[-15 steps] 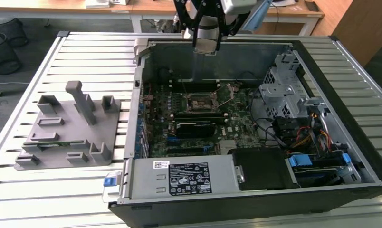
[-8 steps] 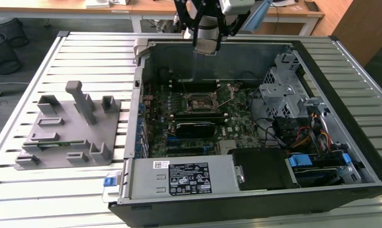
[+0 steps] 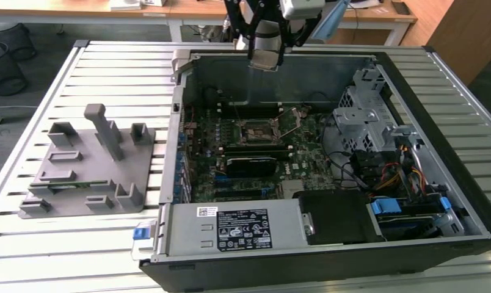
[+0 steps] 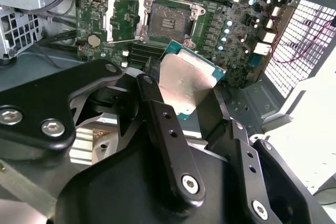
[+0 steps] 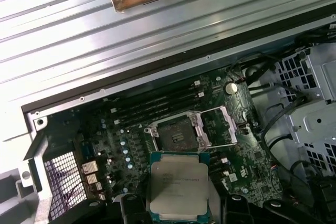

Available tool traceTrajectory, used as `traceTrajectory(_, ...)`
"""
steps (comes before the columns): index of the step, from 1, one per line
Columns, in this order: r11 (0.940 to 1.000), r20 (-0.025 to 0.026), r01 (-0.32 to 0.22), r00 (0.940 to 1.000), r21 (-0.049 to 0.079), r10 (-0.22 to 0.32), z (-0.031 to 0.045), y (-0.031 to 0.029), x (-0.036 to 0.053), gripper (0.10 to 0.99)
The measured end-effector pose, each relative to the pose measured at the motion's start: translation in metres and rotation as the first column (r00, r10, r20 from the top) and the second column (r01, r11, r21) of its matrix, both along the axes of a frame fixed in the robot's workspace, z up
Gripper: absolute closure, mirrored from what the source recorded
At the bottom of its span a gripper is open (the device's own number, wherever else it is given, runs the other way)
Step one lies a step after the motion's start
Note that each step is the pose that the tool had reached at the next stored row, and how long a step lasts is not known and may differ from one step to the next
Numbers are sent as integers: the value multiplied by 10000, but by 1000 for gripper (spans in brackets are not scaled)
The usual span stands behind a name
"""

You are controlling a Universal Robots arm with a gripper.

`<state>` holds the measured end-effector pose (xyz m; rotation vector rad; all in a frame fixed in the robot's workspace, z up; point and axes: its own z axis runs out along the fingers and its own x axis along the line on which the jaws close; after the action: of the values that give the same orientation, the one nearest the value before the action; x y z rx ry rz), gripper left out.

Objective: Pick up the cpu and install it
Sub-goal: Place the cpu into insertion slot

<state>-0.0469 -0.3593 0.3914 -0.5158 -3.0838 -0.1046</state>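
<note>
My gripper (image 3: 264, 56) hangs above the far edge of the open computer case (image 3: 177, 152), shut on the cpu (image 3: 265, 59). In both wrist views the cpu (image 4: 190, 80) (image 5: 178, 184) is a flat square chip with a silver top and green rim, clamped by its edges between the black fingers (image 4: 157, 114). Below it the motherboard socket (image 4: 165, 22) (image 5: 176, 134) lies bare, with its metal load frame (image 5: 227, 124) swung open to one side. In the exterior view the socket (image 3: 254, 130) sits mid-board, nearer the camera than the gripper.
A grey fixture (image 3: 91, 165) with upright blocks stands on the slatted table (image 3: 115, 67) at the exterior view's left. Inside the case are the power supply (image 3: 229, 229), a metal drive cage (image 3: 367, 116), loose cables (image 3: 392, 177) and memory slots (image 5: 152, 106).
</note>
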Motion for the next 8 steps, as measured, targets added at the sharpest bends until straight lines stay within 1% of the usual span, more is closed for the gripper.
traceTrajectory(8, 9992, 0, 392, 9992, 0, -392, -2, 0, 0, 561)
